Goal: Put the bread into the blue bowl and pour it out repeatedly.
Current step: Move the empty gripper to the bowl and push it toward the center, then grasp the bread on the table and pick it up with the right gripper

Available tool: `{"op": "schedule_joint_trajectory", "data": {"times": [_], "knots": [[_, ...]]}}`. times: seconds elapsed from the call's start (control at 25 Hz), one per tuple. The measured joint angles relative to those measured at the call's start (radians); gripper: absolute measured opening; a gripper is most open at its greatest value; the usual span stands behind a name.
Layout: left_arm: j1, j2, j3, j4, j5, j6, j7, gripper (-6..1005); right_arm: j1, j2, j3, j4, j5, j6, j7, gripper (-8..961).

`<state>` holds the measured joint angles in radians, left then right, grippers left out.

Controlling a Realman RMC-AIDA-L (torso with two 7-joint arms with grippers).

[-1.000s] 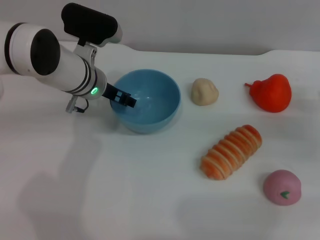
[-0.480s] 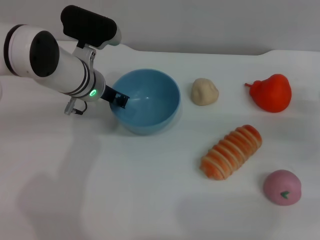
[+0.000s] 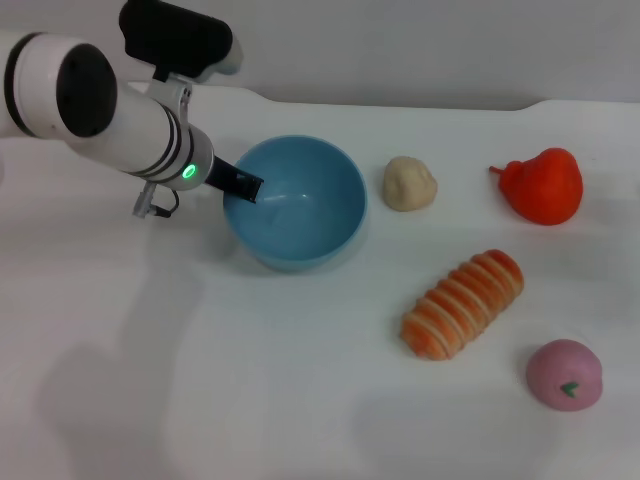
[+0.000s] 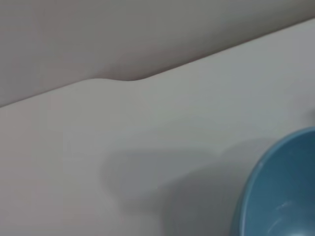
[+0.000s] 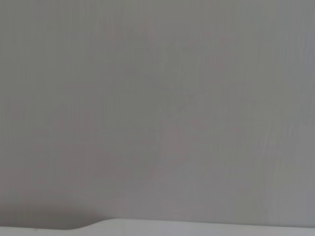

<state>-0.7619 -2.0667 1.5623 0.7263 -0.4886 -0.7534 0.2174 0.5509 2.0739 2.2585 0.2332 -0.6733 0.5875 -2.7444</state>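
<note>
A: Where does the left gripper point(image 3: 245, 186) stand?

B: At the bowl point(image 3: 296, 200), on its left rim. One dark finger reaches over the edge into the bowl. It is clamped on the rim, but the far finger is hidden behind the wall.

A: And the bread point(image 3: 464, 302)?

B: On the table point(image 3: 250, 380), striped side up, well to the right of the bowl and nearer the robot. The bowl is empty. Its neighbours are a beige lump point(image 3: 410, 183) beyond it, a red fruit point(image 3: 543, 185) further right and a pink ball point(image 3: 565, 374) close by in front.

A: The right arm?

B: Not visible in the head view; its wrist camera shows only a blank wall and a strip of table edge.

A: So what makes the step go well?

B: My guess is the bowl is being set upright for loading. Keep it level and let it settle flat, so it does not rock when the bread drops in.

A: Then the bread?

B: Grip it across its middle, along the ridges, not at an end. It is about as long as the bowl is wide, so lower it tilted.

A: Risks?

B: The glossy rim may slip, and the ball sits near the bread.
</note>
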Motion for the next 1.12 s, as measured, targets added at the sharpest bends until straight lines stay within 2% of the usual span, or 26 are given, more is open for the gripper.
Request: {"op": "schedule_joint_trajectory", "data": {"times": [0.12, 0.4, 0.56, 0.68, 0.72, 0.88, 1.12], "knots": [[-0.007, 0.001, -0.046, 0.0, 0.001, -0.023, 0.0, 3, 0.004, -0.001, 0.002, 0.0, 0.002, 0.0, 0.0, 540], [-0.02, 0.003, -0.185, 0.013, 0.001, -0.077, -0.003, 0, 0.017, -0.002, 0.01, 0.0, 0.01, -0.001, 0.036, 541], [-0.038, 0.006, -0.303, 0.009, 0.0, -0.123, -0.036, -2, 0.029, -0.007, 0.002, 0.028, 0.013, -0.056, 0.209, 541], [-0.037, 0.008, -0.336, 0.009, 0.001, -0.139, -0.064, -1, 0.039, -0.016, -0.014, 0.079, -0.073, -0.113, 0.404, 540], [-0.034, 0.009, -0.339, 0.01, 0.001, -0.141, -0.067, 0, 0.039, -0.016, -0.014, 0.079, -0.073, -0.113, 0.404, 540], [-0.025, 0.01, -0.341, 0.012, 0.001, -0.144, -0.081, 0, 0.039, -0.026, -0.015, 0.178, -0.318, -0.127, 0.741, 540], [-0.024, 0.011, -0.342, 0.013, 0.001, -0.146, -0.084, -1, 0.044, -0.044, -0.016, 0.36, -0.841, -0.066, 1.334, 541]]}}
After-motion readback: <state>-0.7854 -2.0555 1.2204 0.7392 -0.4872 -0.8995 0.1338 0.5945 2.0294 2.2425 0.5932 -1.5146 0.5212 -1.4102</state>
